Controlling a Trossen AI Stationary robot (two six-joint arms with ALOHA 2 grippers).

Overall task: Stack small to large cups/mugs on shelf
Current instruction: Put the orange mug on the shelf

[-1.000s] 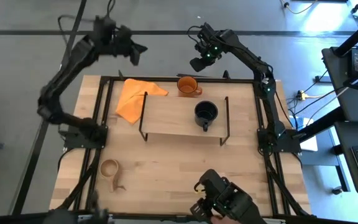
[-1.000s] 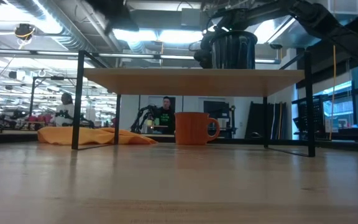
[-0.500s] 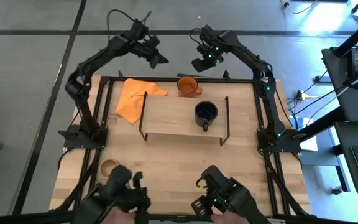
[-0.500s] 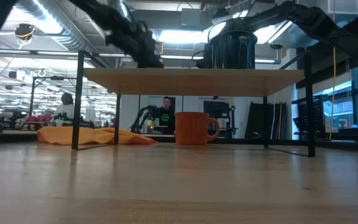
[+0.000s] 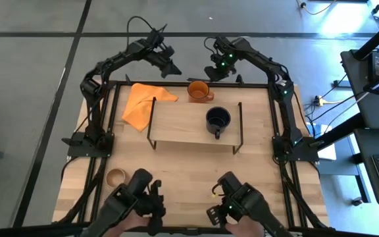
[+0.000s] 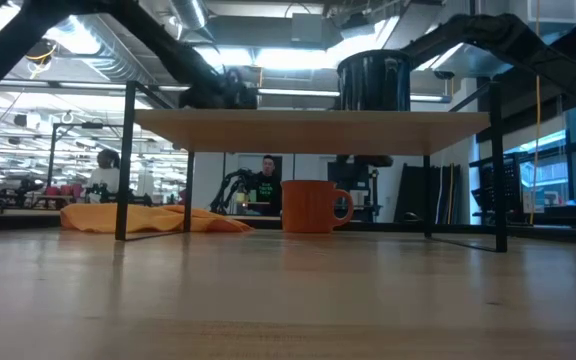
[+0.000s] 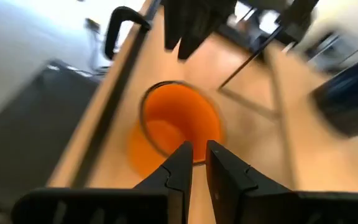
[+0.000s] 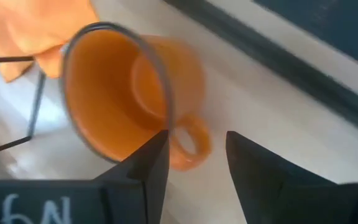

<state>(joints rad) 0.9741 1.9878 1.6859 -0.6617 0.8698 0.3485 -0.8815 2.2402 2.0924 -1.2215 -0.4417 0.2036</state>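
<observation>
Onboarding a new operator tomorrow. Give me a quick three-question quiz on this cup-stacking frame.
1. True or false: the dark mug stands on the shelf.
2. Which tool is open wider close to the orange mug? A: left tool. B: right tool.
3. Fill in: the tan wooden cup stands on the ___, not the shelf.
Key: 1 true; 2 B; 3 table.
</observation>
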